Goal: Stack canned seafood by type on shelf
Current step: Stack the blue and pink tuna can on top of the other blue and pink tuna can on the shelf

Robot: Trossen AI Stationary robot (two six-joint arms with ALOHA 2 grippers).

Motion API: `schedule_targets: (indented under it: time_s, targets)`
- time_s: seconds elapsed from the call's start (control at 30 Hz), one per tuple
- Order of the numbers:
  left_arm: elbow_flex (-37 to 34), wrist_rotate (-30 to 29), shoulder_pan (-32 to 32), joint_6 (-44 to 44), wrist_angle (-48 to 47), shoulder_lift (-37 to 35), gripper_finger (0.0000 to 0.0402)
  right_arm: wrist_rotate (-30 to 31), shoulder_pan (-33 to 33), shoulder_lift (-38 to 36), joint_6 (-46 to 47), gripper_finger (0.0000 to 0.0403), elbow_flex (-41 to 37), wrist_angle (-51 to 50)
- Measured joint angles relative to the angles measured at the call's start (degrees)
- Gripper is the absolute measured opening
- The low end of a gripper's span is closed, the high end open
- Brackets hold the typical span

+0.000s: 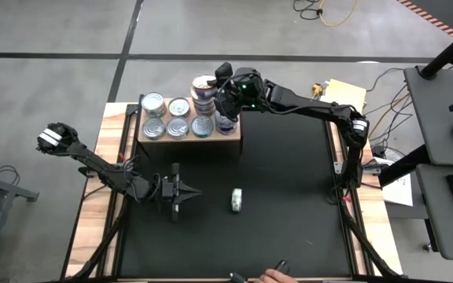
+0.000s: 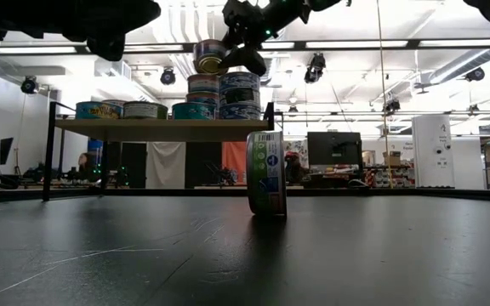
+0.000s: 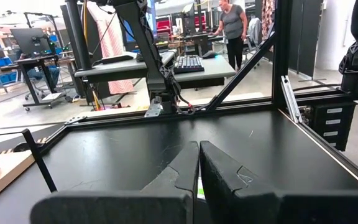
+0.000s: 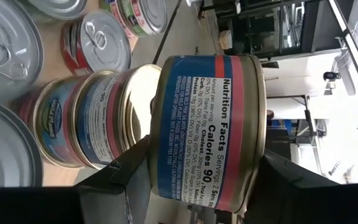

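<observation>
The wooden shelf (image 1: 189,140) (image 2: 164,128) stands at the table's far edge with several tins of canned seafood on its top, some of them in short stacks (image 2: 202,93) at its right end. My right gripper (image 1: 213,85) (image 4: 204,155) is shut on a blue-and-red labelled tin (image 2: 211,57) (image 4: 207,124) just above those stacks. One more tin (image 1: 236,200) (image 2: 267,172) stands on its rim on the black table. My left gripper (image 1: 197,191) (image 3: 199,144) hovers shut over the table, left of that tin, and touches nothing. My right gripper pinches the tin between its two fingers (image 4: 129,180), which lie against the tin's two flat gold-rimmed ends (image 4: 157,143), one over and one under it. The fingers come in about level from the table's right. The tin is upright, lifted clear just above the stacked tins.
A black frame post (image 2: 51,149) rises at the shelf's left end. A person's hand (image 1: 278,275) shows at the table's near edge. Open black table lies between the shelf and the near edge. Another person (image 3: 232,25) stands in the room beyond.
</observation>
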Motion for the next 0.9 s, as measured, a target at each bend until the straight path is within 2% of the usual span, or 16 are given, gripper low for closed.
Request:
schedule_targets:
  time_s: [0.23, 0.5, 0.77, 0.9]
  targets:
    - [0.0, 0.0, 0.0, 0.0, 0.0, 0.0, 0.0, -2.8, 0.0, 0.0, 3.0, 0.0208, 0.0, 0.0]
    - [0.0, 0.0, 0.0, 0.0, 0.0, 0.0, 0.0, -2.8, 0.0, 0.0, 3.4, 0.0199, 0.0, -1.0]
    - [0.0, 0.0, 0.0, 0.0, 0.0, 0.0, 0.0, -2.8, 0.0, 0.0, 4.2, 0.0211, 0.0, -1.0]
    - [0.0, 0.0, 0.0, 0.0, 0.0, 0.0, 0.0, -2.7, 0.0, 0.0, 4.2, 0.0201, 0.0, -1.0]
